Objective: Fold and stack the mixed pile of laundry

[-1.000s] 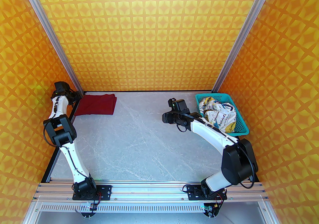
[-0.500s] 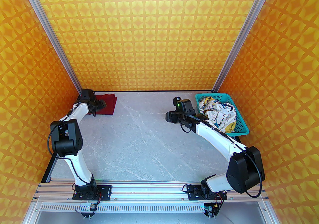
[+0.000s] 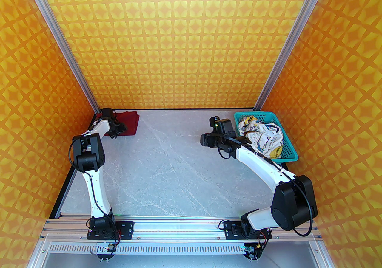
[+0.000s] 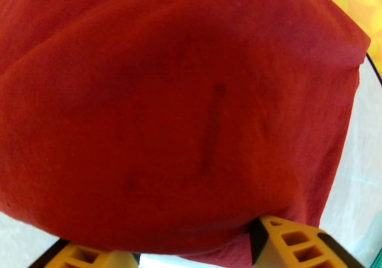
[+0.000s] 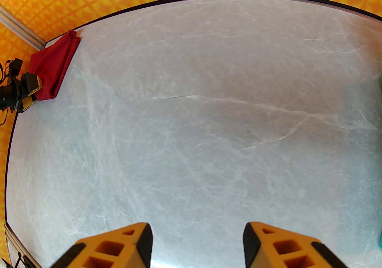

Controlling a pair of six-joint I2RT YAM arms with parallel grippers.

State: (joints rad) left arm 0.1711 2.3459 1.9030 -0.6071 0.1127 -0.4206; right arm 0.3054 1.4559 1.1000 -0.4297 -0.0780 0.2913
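The dark red T-shirt (image 3: 131,123) lies folded flat in the far left corner of the table (image 3: 167,171). My left gripper (image 3: 119,128) is at its near edge, open; in the left wrist view the red T-shirt (image 4: 179,97) spreads out ahead of the left gripper (image 4: 194,243), whose jaws stand apart with its cloth between them. The white printed garment (image 3: 264,140) sits crumpled in the teal basket (image 3: 294,153) at the far right. My right gripper (image 3: 206,140) hangs open over bare table left of the basket. From the right wrist, the right gripper (image 5: 197,243) faces the red T-shirt (image 5: 53,64) and the left gripper (image 5: 29,91).
Patterned orange walls and aluminium posts (image 3: 83,91) close in the table on three sides. The basket stands close to the right wall, and its teal edge (image 5: 380,79) shows at the right wrist view's border. Grey marbled tabletop (image 5: 194,111) stretches between the two garments.
My left arm swung in from the left wall, so its gripper now sits at the red T-shirt's near edge. The right gripper drifted slightly right toward the basket.
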